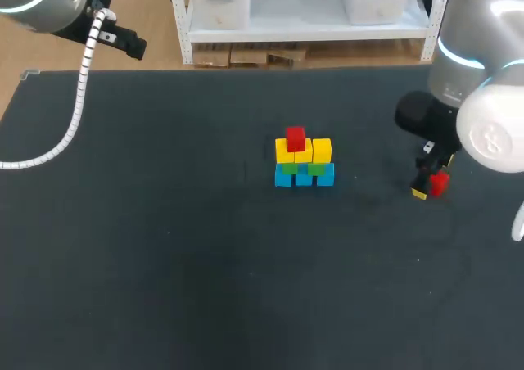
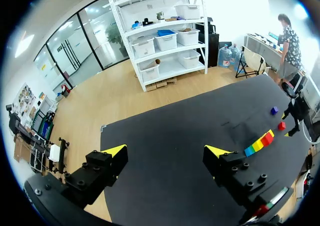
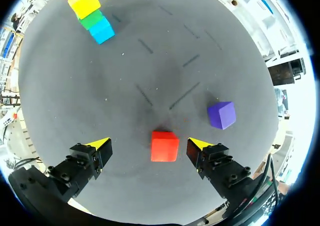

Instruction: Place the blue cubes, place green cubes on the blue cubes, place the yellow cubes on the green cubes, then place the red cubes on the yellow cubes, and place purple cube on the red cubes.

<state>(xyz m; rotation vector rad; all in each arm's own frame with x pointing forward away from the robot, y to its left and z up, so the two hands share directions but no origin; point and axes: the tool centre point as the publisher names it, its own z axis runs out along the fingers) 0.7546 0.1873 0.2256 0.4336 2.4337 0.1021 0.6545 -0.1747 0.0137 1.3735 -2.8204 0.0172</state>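
The right fingers (image 3: 100,145) hang released just over the right side of the tabletop (image 1: 164,263). A loose red cube (image 3: 164,146) stands between them with a gap on either side, and a purple cube (image 3: 221,115) sits just beside it. Mid-tabletop stands the stack (image 1: 303,161): blue cubes (image 1: 304,177) at the bottom, then green cubes (image 1: 318,169), yellow cubes (image 1: 321,150) and one red block (image 1: 295,137) on top. The left fingers (image 2: 114,152) are spread wide at the far left, well above the tabletop, holding nothing.

A stack stood at the middle of the table (image 1: 164,263): three blue cubes (image 1: 304,177) in a row, green cubes (image 1: 318,169) on them, yellow cubes (image 1: 322,150) above, one red cube (image 1: 295,137) on top. A loose red cube (image 1: 439,183) lay flat at the stack's 3 o'clock, well apart, with a purple cube (image 3: 222,115) near it, not touching
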